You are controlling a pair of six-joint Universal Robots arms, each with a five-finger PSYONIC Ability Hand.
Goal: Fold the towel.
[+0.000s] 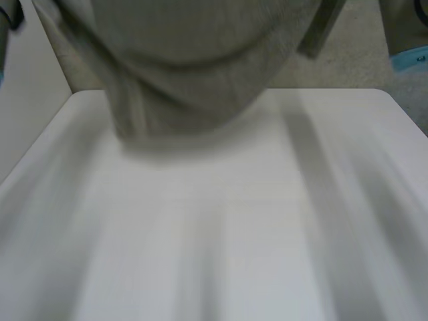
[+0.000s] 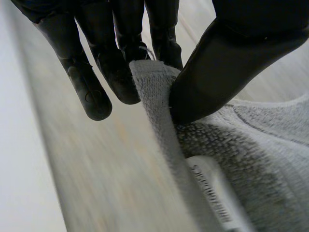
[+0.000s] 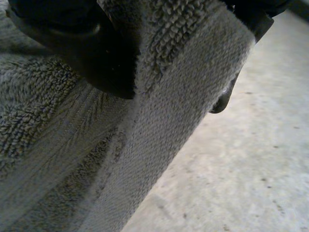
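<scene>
towel (image 1: 194, 73): hangs from my fingers, above the counter (image 1: 221, 241) | left fingers (image 2: 120, 77): pinch its hem against the thumb, near the label (image 2: 212, 193) | right fingers (image 3: 222, 101): pinch the woven hem band | handling, I judge: light, limp terry that sags; hold the hems

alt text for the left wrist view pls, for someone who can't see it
The robot's left hand pinches the edge of a grey towel between its thumb and fingers, and the cloth runs away from the grip. A white label sits on the towel just past the thumb, against a pale, streaked background.
</scene>
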